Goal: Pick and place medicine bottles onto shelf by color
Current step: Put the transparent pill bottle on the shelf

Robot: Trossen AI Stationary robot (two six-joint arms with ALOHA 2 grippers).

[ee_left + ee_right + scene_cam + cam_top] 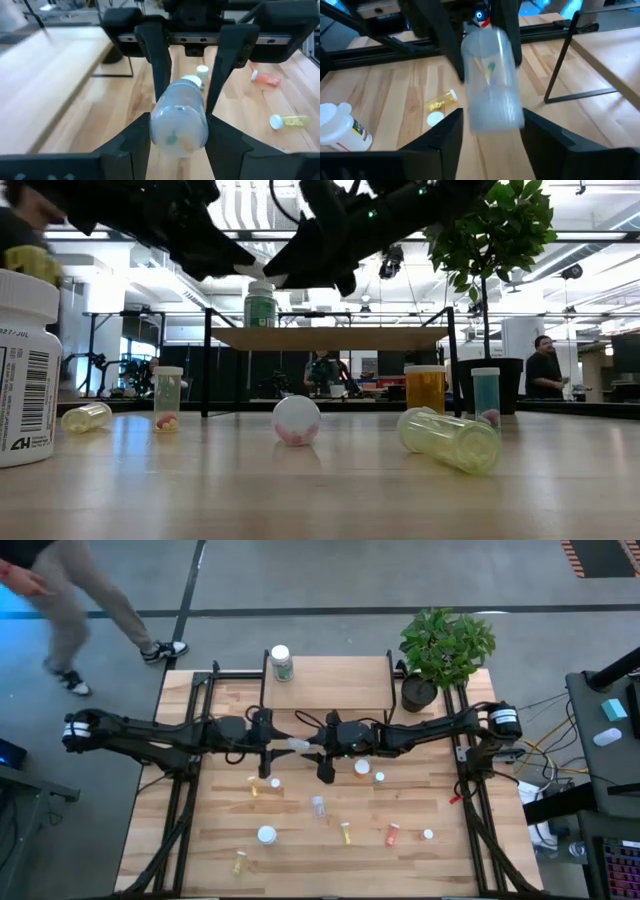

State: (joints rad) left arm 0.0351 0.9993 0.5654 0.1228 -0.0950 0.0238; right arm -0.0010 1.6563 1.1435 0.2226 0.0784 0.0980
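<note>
A clear medicine bottle (297,745) with a white cap hangs level above the table, in front of the shelf (330,690). My left gripper (276,746) and my right gripper (318,746) meet at it from opposite sides, the left shut on one end, the right opening at the other. A green bottle (282,662) with a white cap stands upright on the shelf's far left corner. Several other bottles, orange (362,768), yellow (345,832) and white (267,835), stand or lie on the tabletop nearer the front. My left gripper pinches the clear bottle's base end (179,131) between its two fingers, coming level from the table's left, fingers lying along the bottle. The bottle is lifted clear and lies level. My right gripper has its two fingers at the sides of the cap end (492,112), coming level from the table's right, along the bottle.
A potted plant (440,650) stands at the shelf's right end. The shelf's thin black legs (560,60) rise close behind the grippers. A large white bottle (25,370) stands at the table's near left. A person (80,610) walks on the floor beyond the far left corner.
</note>
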